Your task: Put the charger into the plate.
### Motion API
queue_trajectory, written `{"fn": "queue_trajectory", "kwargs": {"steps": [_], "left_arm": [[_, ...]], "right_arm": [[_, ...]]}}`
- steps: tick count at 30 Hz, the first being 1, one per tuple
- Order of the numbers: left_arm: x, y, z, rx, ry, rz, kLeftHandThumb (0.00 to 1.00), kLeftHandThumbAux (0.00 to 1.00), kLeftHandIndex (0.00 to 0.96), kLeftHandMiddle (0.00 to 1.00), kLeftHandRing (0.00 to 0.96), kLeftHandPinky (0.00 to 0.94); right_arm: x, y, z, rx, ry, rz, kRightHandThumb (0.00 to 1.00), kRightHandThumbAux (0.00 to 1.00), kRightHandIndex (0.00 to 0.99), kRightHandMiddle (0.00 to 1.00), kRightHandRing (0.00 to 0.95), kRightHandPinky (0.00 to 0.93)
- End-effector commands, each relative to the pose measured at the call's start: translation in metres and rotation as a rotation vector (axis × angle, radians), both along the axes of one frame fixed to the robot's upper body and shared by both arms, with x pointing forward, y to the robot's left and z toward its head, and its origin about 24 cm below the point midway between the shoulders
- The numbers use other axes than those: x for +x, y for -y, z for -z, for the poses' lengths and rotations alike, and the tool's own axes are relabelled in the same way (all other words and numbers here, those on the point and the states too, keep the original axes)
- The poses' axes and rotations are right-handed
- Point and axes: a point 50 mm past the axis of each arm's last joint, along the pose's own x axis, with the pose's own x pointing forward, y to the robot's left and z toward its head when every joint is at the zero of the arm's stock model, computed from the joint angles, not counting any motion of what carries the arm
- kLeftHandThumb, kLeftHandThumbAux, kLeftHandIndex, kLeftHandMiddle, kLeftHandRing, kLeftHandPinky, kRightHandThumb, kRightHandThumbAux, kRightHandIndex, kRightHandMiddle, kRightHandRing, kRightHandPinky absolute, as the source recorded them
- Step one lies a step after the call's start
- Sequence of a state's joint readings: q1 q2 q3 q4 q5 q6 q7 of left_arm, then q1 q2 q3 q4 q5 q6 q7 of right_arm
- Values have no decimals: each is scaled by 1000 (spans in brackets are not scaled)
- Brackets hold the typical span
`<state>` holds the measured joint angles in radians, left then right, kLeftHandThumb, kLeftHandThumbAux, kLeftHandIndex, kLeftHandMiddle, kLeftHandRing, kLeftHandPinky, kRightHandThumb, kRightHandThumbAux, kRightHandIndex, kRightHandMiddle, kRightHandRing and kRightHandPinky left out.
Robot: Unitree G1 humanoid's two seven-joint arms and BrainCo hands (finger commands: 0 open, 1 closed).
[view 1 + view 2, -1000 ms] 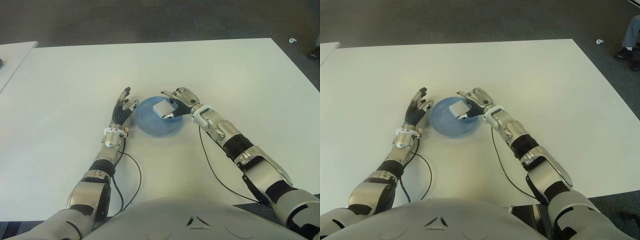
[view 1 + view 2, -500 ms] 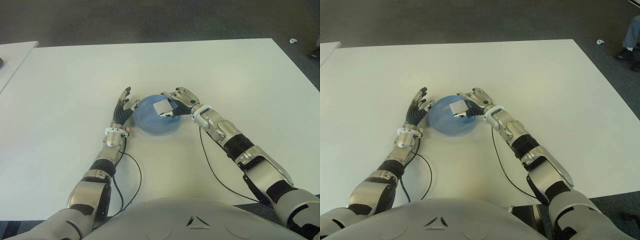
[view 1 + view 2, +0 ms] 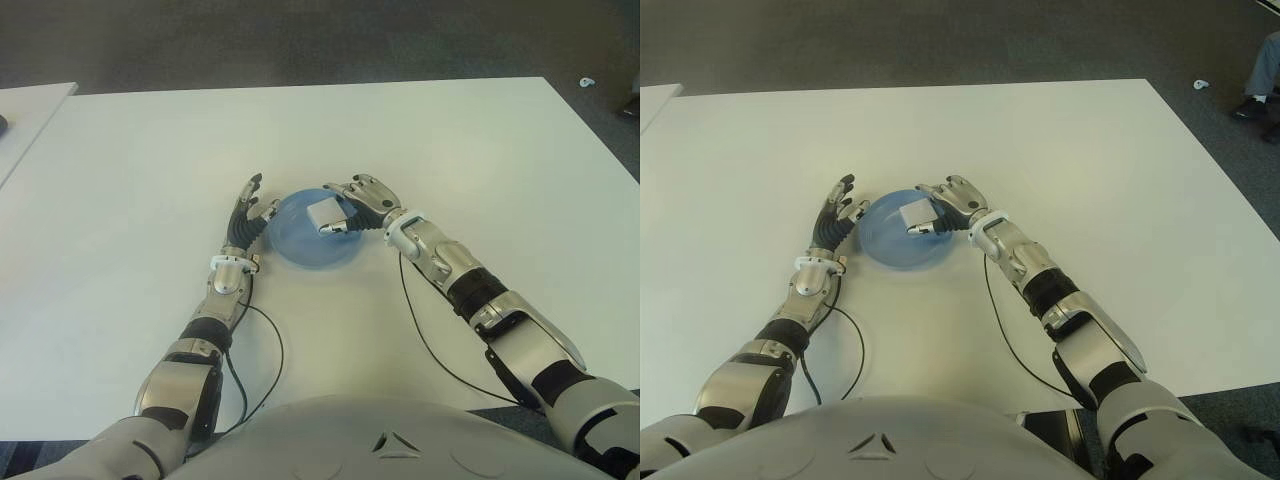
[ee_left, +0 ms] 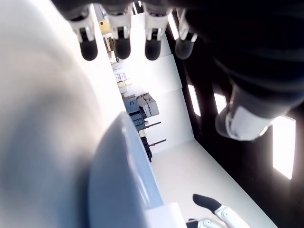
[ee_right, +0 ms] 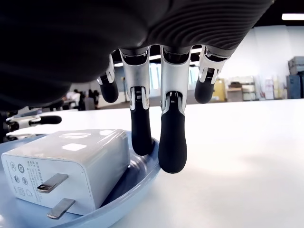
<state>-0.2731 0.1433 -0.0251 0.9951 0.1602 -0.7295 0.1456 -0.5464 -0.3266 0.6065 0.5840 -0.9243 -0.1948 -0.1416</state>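
white table point(image 3: 120, 330) nearest, bare but for two thin black cables point(image 3: 262, 365) trailing from the forearms.

left hand point(image 3: 246, 212) just left of the blue plate point(image 3: 300, 250), fingers straight and spread, holding nothing; fingertips point(image 4: 121, 47) fanned apart in the left wrist view, plate rim close beside the palm. no change in pose across the last second.

blue plate at mid-table, between the two hands, slightly farther away than a second ago.

white charger point(image 5: 71, 166) inside the plate toward its right rim, lying on the plate floor with both metal prongs point(image 5: 50, 183) showing in the right wrist view.

right hand point(image 3: 360, 200) at the plate's right edge, fingers point(image 5: 171, 142) hanging loose and parted beside the charger's far face, tips over the rim. contact with the charger: cannot tell. a second ago, charger held clear of the plate floor between thumb and fingers; now set down and apparently released.

placement judged essentially complete; only retreat of the right hand left, with a risk of dragging the charger or plate along.
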Motion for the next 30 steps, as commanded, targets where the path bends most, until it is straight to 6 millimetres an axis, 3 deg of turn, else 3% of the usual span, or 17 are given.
{"fn": "queue_trajectory", "kwargs": {"steps": [1,10,23,30], "left_arm": [[-46,6,49,9,-248,0,0,552,50,72,17,0],[-45,5,48,-2,-248,-9,0,558,49,81,31,0],[-46,5,51,-22,-264,-17,0,559,59,83,32,0],[-45,5,51,-9,-272,-21,0,575,47,64,11,0]], "right_arm": [[2,4,1,19,10,42,317,111,0,0,0,0],[11,24,-17,156,76,143,255,160,0,0,0,0],[17,60,-29,471,120,337,258,281,0,0,0,0],[13,67,-32,632,158,382,288,378,0,0,3,78]]}}
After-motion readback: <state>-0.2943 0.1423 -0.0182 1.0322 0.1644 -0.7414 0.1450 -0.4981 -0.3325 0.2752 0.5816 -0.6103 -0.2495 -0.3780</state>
